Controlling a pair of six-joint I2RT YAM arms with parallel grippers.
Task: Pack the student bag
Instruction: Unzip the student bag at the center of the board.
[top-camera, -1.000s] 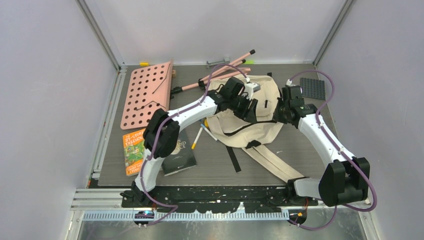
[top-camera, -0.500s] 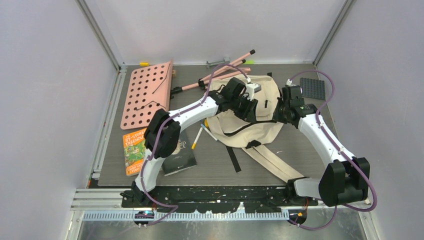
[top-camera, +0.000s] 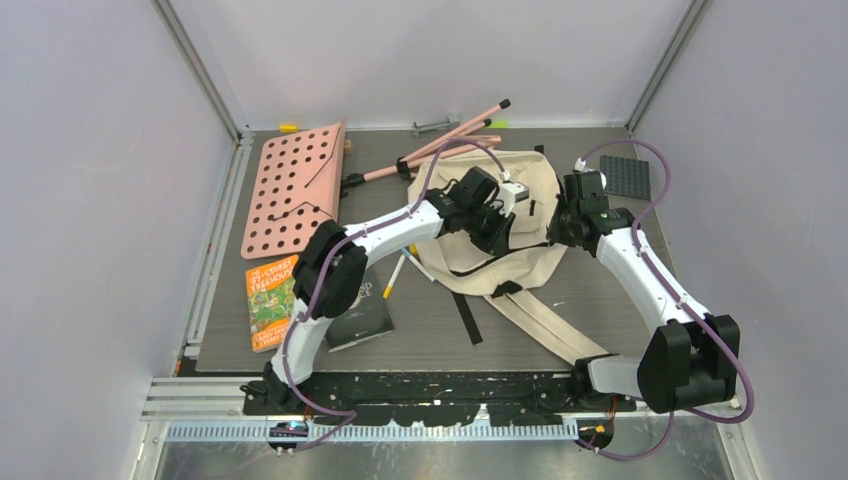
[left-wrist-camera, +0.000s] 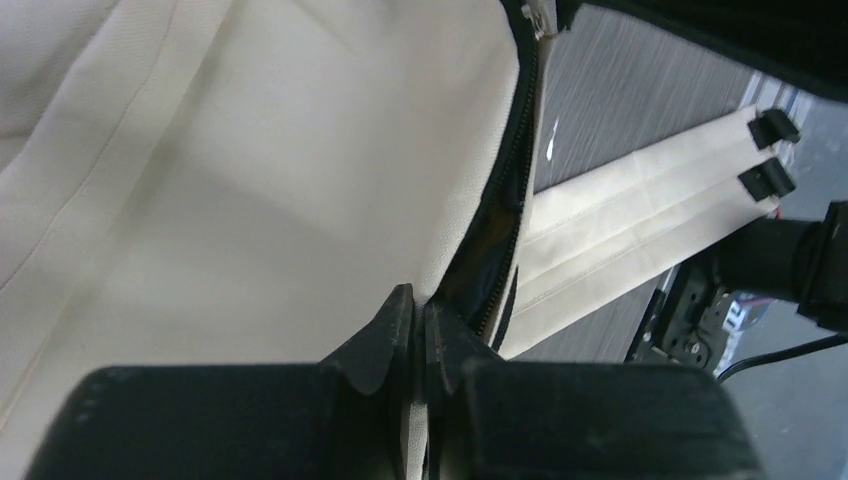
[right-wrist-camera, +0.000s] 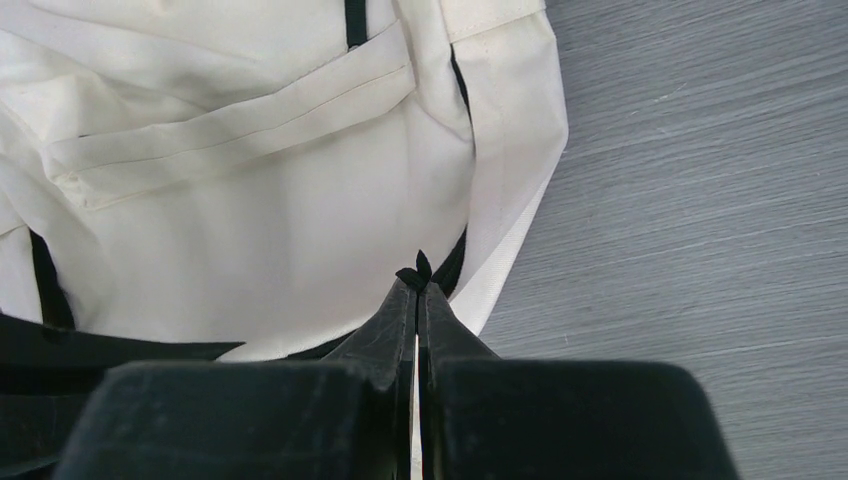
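Left claw (left-wrist-camera: 418, 312) and right claw (right-wrist-camera: 421, 285) pinch student bag (top-camera: 530, 175) edges (seemingly by zippers).

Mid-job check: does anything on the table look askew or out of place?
Nothing is damaged or spilled. The student bag lies crumpled, its shoulder straps trailing toward the right arm's base, and pens lie close beside its left edge.

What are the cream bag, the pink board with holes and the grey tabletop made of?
The student bag looks like matte woven canvas: fine weave, soft folds, stitched seams. The pink board seems rigid and smooth, with regular round holes; painted metal or plastic, I cannot tell which. The table shows a dark grey streaked grain, perhaps laminate or a mat.
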